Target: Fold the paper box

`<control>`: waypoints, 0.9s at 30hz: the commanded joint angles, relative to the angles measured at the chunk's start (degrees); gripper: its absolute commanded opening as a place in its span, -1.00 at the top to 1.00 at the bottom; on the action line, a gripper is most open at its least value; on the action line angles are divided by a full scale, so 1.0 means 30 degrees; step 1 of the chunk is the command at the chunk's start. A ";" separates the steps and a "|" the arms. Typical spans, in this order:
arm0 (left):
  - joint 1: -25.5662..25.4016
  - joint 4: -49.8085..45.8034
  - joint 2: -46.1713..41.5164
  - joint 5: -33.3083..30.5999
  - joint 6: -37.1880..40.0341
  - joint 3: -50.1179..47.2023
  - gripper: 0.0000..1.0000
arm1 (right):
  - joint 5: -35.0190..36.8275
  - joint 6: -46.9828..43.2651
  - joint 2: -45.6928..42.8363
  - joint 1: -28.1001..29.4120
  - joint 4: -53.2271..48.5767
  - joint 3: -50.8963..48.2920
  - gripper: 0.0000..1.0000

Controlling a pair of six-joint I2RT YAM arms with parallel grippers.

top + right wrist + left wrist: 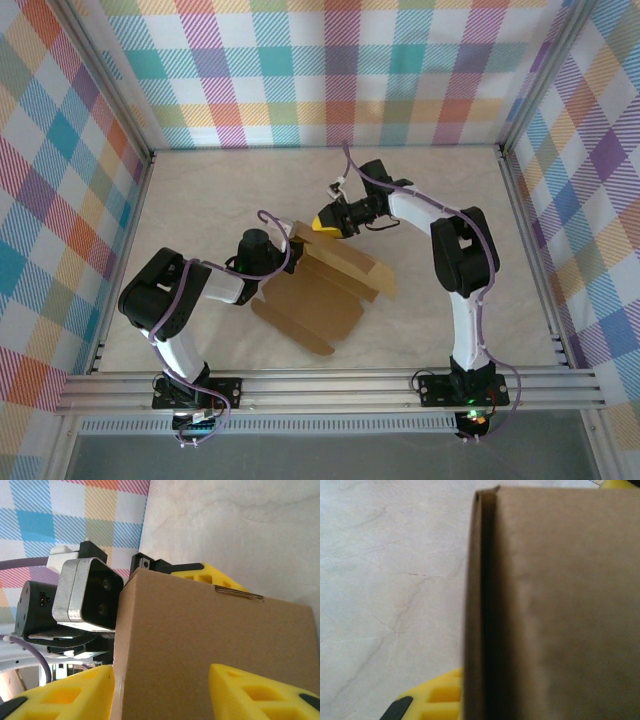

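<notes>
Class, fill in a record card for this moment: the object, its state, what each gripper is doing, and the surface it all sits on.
object: paper box, plain brown cardboard
state: partly folded; near panel flat, far panels raised
left gripper: jaws shut on a raised wall of the box
right gripper: jaws open, a raised panel in front of them at the box's far side
surface: table, pale and marbled

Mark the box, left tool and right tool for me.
box (310, 305), top view, flat near panel
left tool (288, 258), top view, tips at the box flap
right tool (327, 222), top view, yellow tips
</notes>
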 commanded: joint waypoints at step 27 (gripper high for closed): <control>0.0953 0.1238 0.1635 -0.0472 -1.6566 0.2511 1.00 | 1.1694 0.9357 -1.6710 -0.5630 1.1897 -1.2904 -0.57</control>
